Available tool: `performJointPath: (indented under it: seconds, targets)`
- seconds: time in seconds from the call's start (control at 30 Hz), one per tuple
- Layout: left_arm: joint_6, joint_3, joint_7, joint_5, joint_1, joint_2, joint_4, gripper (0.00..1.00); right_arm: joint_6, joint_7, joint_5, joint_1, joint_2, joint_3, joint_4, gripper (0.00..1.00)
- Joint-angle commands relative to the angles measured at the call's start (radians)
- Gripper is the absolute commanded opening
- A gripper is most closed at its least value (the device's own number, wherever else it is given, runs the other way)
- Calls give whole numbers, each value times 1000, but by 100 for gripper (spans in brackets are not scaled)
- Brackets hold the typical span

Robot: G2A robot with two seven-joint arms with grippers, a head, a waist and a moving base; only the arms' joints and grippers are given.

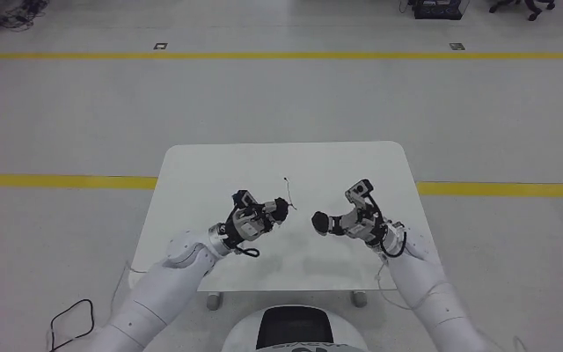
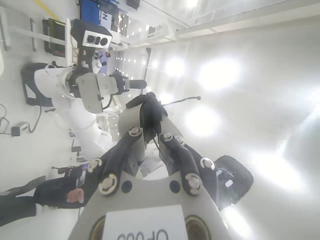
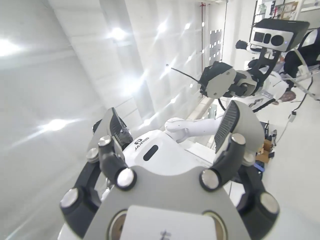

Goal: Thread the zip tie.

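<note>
Two grippers hung above the near half of one white table (image 1: 352,158). The left gripper (image 1: 280,210) was clamped on the single black zip tie (image 1: 288,192), which jutted from its fingertips toward the far edge. The right gripper (image 1: 318,223), spread wide and holding nothing, faced it nearby, apart from the tie.

Zip tie (image 2: 181,100) thin black plastic; table (image 1: 352,167) matt white.
</note>
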Motion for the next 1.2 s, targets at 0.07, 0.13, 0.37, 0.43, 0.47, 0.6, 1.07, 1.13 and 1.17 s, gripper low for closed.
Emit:
performJointPath:
  seconds: [0.07, 0.13, 0.37, 0.43, 0.47, 0.6, 1.07, 1.13, 1.17]
  targets:
    - [22, 15, -57, -48, -12, -7, 13, 0, 53, -1, 50, 15, -4, -49, -2, 100]
    - [20, 14, -57, -44, -14, -7, 15, 0, 53, -1, 50, 15, -4, -49, -2, 100]
    - [22, 17, -28, -29, -12, -9, 1, 0, 53, -14, 48, 13, -4, -50, -8, 100]
    - [33, 20, -30, -41, -8, -10, -6, 0, 43, -39, 24, 4, -3, -53, -39, 100]
    - [38, 20, -32, -47, -8, -11, -7, 0, 42, -42, 21, 0, -3, -53, -47, 100]
    - [64, 31, -32, -25, -16, -12, -4, 0, 36, -1, 38, -7, -3, -54, -70, 100]
    - [87, 22, -39, -91, -8, -17, -17, 0, 28, -46, 19, -27, 0, -52, -116, 100]
    - [91, 21, -49, -101, -7, -18, -16, 0, 34, -49, 19, -31, 1, -53, -122, 100]
    - [93, 21, -50, -101, -8, -18, -15, 0, 42, -46, 27, -32, 0, -54, -123, 100]
